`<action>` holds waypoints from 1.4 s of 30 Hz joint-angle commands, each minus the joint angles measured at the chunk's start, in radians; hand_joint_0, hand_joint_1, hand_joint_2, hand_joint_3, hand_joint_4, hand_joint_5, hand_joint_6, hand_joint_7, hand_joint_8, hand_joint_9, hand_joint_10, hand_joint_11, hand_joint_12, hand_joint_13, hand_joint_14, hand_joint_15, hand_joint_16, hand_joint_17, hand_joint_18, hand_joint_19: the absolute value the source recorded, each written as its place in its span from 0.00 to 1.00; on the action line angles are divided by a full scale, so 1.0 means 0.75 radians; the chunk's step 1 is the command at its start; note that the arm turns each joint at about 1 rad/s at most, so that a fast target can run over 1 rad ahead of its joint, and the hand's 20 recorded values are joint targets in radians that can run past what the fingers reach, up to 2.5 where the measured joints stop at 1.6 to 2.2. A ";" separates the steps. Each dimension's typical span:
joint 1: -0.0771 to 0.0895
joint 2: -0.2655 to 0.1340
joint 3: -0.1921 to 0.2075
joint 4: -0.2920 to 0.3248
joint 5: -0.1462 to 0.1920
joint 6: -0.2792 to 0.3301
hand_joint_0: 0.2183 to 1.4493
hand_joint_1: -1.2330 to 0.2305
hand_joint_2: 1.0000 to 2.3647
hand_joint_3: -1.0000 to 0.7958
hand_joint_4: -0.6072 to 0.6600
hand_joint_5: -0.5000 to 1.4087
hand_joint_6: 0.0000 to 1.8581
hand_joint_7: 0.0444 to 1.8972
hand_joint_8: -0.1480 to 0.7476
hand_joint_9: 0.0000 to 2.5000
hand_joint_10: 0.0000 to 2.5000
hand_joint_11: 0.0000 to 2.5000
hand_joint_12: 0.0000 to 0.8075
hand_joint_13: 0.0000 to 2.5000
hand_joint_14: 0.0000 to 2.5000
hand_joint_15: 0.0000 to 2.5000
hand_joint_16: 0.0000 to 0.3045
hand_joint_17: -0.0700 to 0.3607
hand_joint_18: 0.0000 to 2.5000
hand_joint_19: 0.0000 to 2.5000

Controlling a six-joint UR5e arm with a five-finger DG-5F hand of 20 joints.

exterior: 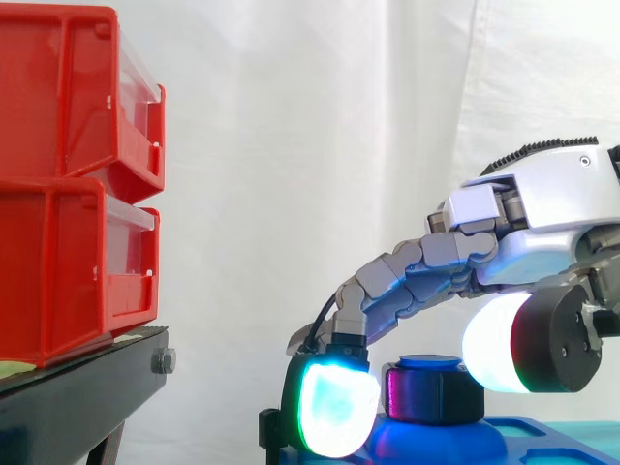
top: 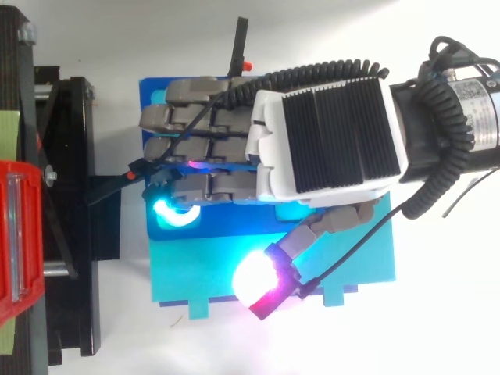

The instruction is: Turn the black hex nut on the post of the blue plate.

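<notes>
The side camera stands beside my work at about its height and looks level across it toward the white curtain (exterior: 291,145). It sits close. My robot hand (exterior: 542,223) comes in from the right edge, the red bins (exterior: 58,174) on the black stand (exterior: 77,387) are cut by the left edge, and the blue plate (exterior: 542,436) lies along the bottom edge. The top camera hangs above and looks straight down from a little farther back, taking in the plate from edge to edge. There too my arm enters from the right, with the stand and bins along the left edge. Both views share my robot hand, the plate, the stand and the bins.
</notes>
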 commanded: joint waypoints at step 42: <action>-0.066 0.000 0.006 0.001 -0.110 0.000 0.20 0.59 0.00 0.28 0.63 0.17 0.27 0.44 0.47 0.14 0.00 0.00 0.49 0.07 0.00 0.00 0.18 0.45 0.05 0.07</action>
